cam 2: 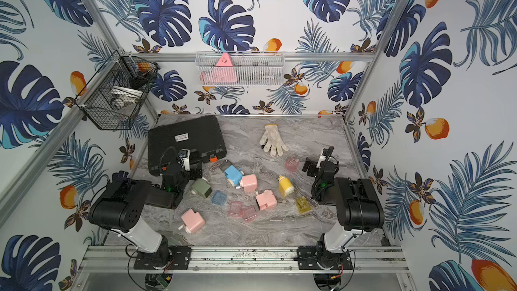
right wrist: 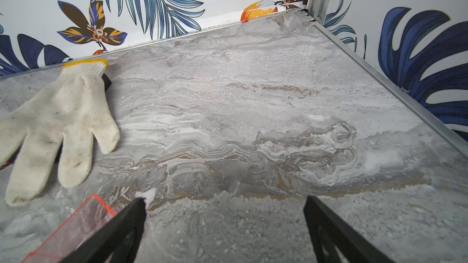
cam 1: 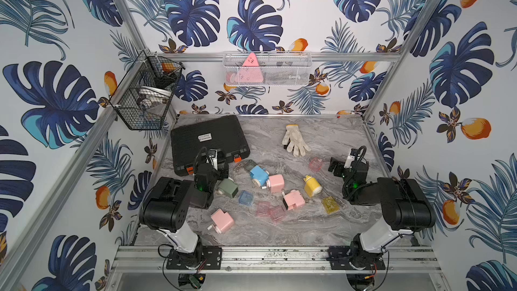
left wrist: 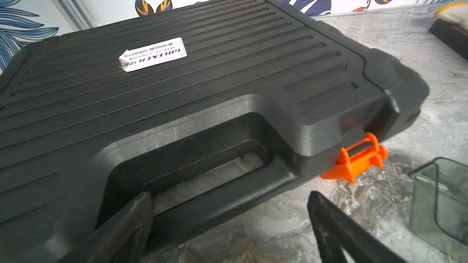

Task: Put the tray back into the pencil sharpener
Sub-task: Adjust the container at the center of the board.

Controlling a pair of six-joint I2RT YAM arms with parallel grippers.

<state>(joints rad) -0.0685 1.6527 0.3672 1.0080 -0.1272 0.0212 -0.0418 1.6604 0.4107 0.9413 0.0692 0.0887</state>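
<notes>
Several small pencil sharpeners lie in the middle of the table in both top views: green (cam 1: 228, 188), blue (cam 1: 258, 174), yellow (cam 1: 312, 186) and pink (cam 1: 293, 200). Loose translucent trays lie among them: blue (cam 1: 246, 197), yellow (cam 1: 330, 204) and pink (cam 1: 316, 164). My left gripper (left wrist: 229, 197) is open and empty at the black case's handle, with a smoky grey tray (left wrist: 440, 198) just beside it. My right gripper (right wrist: 225, 199) is open over bare table, and the pink tray (right wrist: 76, 226) sits next to one finger.
A black tool case (cam 1: 208, 142) with orange latches fills the back left. A white work glove (cam 1: 295, 139) lies at the back. Another pink sharpener (cam 1: 221, 221) rests near the front left. Wire baskets (cam 1: 267, 68) hang on the walls.
</notes>
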